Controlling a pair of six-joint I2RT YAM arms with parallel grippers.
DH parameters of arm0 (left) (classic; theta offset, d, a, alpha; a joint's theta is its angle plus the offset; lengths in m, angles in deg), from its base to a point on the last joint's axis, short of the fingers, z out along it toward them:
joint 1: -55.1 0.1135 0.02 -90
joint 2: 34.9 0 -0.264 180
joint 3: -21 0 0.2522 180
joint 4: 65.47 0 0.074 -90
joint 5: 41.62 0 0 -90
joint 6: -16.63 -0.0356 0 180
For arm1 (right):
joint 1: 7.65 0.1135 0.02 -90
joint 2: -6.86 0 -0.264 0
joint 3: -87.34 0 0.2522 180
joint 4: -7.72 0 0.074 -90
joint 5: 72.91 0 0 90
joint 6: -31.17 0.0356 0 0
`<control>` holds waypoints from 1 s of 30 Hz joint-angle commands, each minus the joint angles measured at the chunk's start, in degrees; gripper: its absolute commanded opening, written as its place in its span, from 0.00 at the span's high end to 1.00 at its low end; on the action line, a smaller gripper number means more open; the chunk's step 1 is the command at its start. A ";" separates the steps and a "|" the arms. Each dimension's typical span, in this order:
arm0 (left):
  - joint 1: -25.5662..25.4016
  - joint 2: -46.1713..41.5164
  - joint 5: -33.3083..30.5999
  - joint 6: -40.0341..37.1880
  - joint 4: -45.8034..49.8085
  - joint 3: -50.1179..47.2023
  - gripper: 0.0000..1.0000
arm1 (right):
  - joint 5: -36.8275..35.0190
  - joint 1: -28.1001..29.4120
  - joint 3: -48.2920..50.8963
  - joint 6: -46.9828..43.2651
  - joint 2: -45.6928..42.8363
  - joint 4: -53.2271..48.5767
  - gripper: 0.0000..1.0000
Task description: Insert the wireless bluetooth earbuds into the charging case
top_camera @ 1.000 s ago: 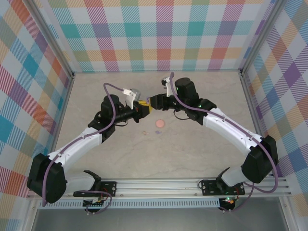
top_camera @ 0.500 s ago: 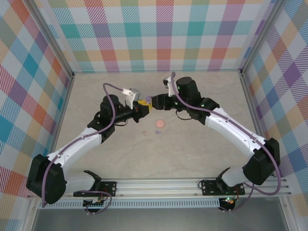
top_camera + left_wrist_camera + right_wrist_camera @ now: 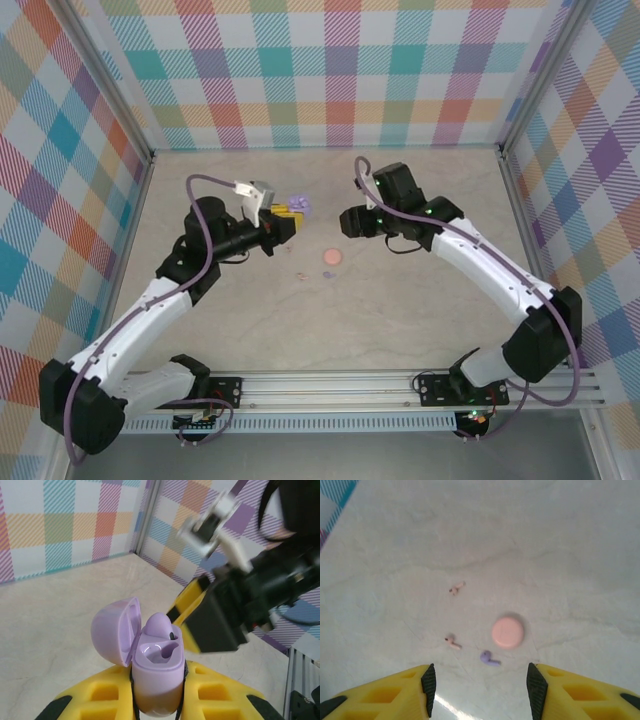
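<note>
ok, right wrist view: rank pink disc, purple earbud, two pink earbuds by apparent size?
1. pink disc, clearly largest
2. purple earbud, marginally next, though nearest the camera
3. near pink earbud and far pink earbud: look alike, unranked

Charging case (image 3: 157, 675): is showing no readable text or brand.
Pink disc (image 3: 508, 632): is showing no legible marking.
Checked walls (image 3: 340, 70): are carrying no signs or numbers.

charging case (image 3: 155, 665): lilac all over, lid included. left gripper (image 3: 157, 697) and right gripper (image 3: 480, 680): yellow fingers, black tips. table (image 3: 545, 540): pale beige, marbled. round disc (image 3: 508, 632): pink. purple earbud (image 3: 489, 658); pink earbud (image 3: 452, 641); second pink earbud (image 3: 456, 587). walls (image 3: 340, 70): pastel plaid.
</note>
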 commanded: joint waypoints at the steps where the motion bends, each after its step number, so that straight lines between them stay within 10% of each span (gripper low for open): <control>1: 1.33 -2.30 1.21 -1.09 6.83 4.25 0.93 | 5.61 0.14 1.52 -4.28 3.70 -4.82 0.49; 17: 2.18 -7.45 0.07 -0.84 15.81 7.88 0.92 | 11.30 5.21 0.65 -10.58 18.98 -5.32 0.58; 30: 2.19 -10.68 -1.48 -0.67 17.63 6.81 0.93 | 0.21 9.42 -5.64 -12.22 29.08 -6.29 0.61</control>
